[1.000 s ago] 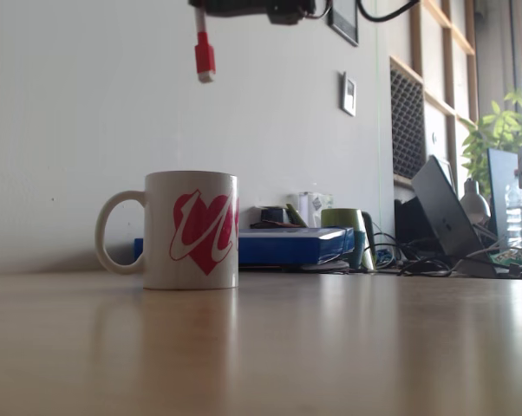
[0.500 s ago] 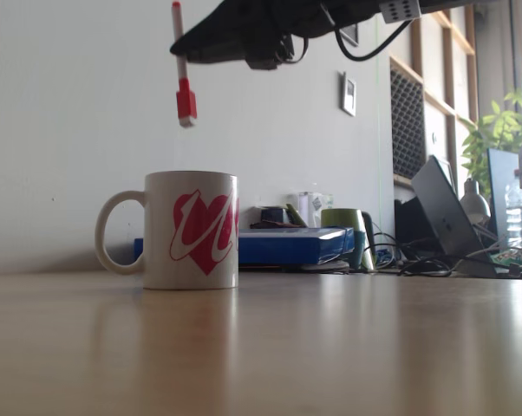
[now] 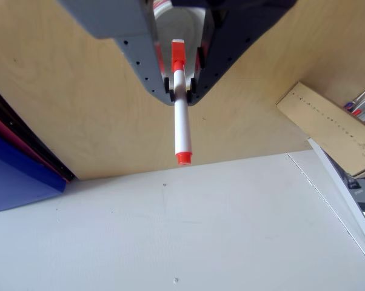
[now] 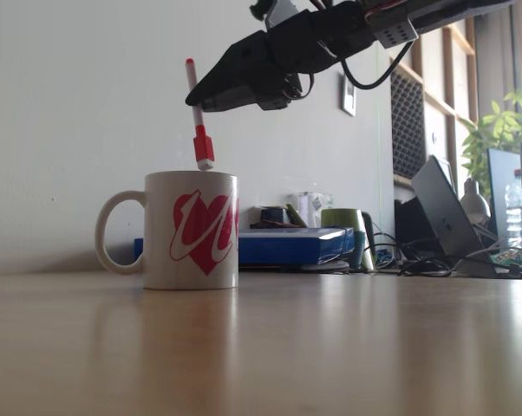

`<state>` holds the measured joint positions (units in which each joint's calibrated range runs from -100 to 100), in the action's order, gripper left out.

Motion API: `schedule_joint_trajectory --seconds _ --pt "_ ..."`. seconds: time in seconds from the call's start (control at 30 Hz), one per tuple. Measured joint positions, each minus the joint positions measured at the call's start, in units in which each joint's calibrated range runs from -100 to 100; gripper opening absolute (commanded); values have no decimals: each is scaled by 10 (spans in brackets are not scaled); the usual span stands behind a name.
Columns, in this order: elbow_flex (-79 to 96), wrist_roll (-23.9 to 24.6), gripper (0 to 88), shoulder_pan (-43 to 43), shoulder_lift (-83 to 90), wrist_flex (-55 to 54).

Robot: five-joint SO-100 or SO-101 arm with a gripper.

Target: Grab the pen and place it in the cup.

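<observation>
**Pen gripped cap-down over the mouth of the cup**

Other view, looking down past the gripper. Gripper closed on the pen, one finger on each side of the barrel just below the red-orange cap. White barrel running down the picture to a small red end plug. Cap end pointing into the white inside of the cup, seen between the two fingers at the top edge. Wooden tabletop behind; white wall across the lower half; edge of a blue box at the left; a pale wooden strip lying near the tabletop's right-hand edge.

Fixed view, from low at tabletop level. Cup upright on the tabletop, left of centre, handle to the left, pink-red heart facing the camera. Pen nearly upright, slightly tilted, red-orange cap downward with its tip level with the cup's rim, red plug uppermost. Black gripper reaching in from the upper right, clamped on the barrel above the cap. Whether the cap tip touches the rim: cannot tell. Behind the cup, towards the far edge: blue box, green mug, a laptop, a plant.
</observation>
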<state>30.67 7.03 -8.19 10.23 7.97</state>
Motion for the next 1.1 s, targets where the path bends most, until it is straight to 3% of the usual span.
schedule_joint_trajectory --seconds 0.4,0.57,0.67,1.1 --pt "1 0 18 -1 0 0" --pt "1 0 188 -1 0 0" --pt "1 0 237 -1 0 2" --pt "1 0 231 -1 0 13"
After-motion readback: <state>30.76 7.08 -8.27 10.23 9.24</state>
